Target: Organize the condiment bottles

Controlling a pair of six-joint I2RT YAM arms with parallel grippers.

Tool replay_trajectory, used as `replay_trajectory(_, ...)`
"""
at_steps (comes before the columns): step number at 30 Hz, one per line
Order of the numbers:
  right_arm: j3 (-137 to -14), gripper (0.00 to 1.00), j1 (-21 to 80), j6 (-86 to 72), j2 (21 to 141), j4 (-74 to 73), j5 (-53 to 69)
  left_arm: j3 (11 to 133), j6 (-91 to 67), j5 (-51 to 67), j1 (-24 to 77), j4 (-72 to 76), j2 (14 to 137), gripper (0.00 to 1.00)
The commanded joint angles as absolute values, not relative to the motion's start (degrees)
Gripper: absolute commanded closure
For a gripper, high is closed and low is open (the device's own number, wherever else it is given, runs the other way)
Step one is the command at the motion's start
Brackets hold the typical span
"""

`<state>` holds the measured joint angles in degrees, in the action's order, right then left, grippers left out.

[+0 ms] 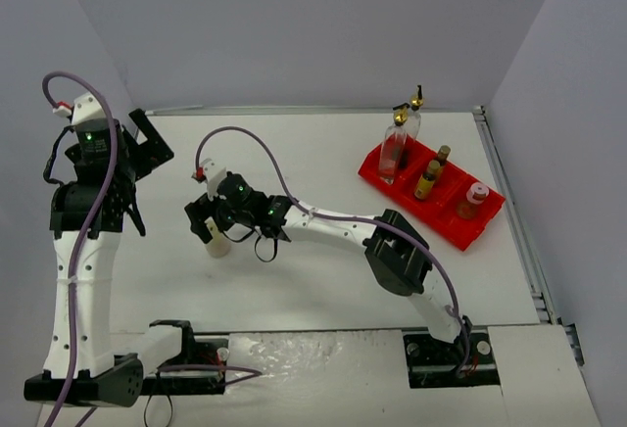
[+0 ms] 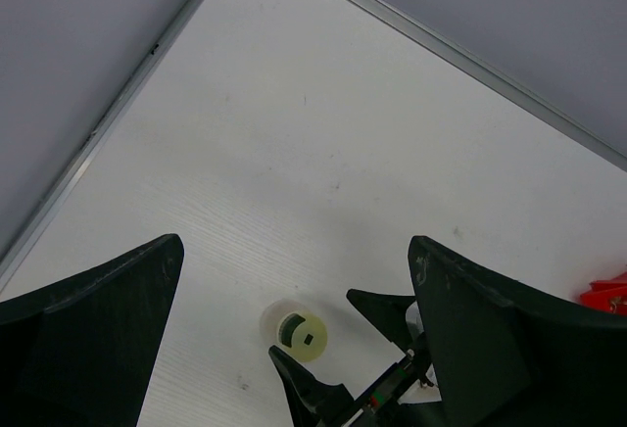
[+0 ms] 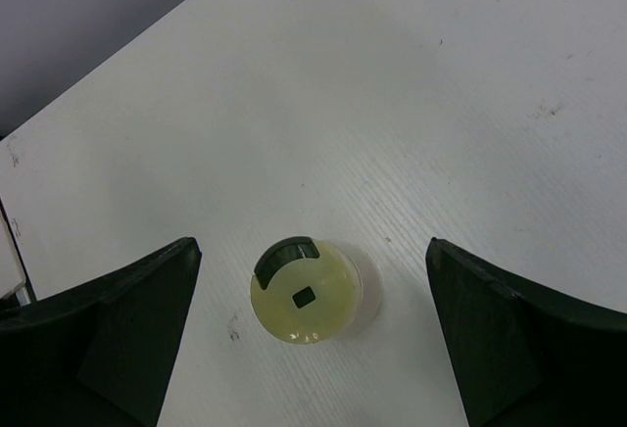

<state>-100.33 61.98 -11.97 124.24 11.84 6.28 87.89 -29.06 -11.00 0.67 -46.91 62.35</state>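
From above, the squat cream bottle (image 1: 217, 243) stood alone in the left half of the bench (image 1: 323, 290) with the right fingers (image 1: 201, 218) poised over it, while the tall clear bottles (image 1: 397, 148), amber bottles (image 1: 428, 180) and pink bottle (image 1: 475, 200) were gathered at the red tray (image 1: 460, 231) by the far right corner. On the left wrist camera, the left fingers (image 2: 88, 319) gaped wide, gripping nothing, the cream bottle upright just ahead. Right wrist camera: the right fingers were spread wide either side of the cream bottle, clear of it on both sides.
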Motion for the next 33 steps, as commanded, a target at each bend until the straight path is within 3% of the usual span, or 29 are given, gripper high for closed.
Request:
replay_trajectory(1, -106.29, 0.04, 62.39, -10.12, 125.43, 13.44, 6.61, 90.22, -30.13, -11.03, 0.26, -44.81, 60.30, 0.03)
replay_trajectory(14, -104.12, 0.06, 63.27, -11.26, 127.00, 12.73, 4.14, 90.28, -29.36, -11.46, 0.26, -45.13, 59.68, 0.03)
replay_trajectory(33, -103.17, 0.18, 63.80, -12.39, 129.61, 12.57, 4.03, 89.65, -29.35, -10.99, 0.26, -44.65, 59.41, 0.03)
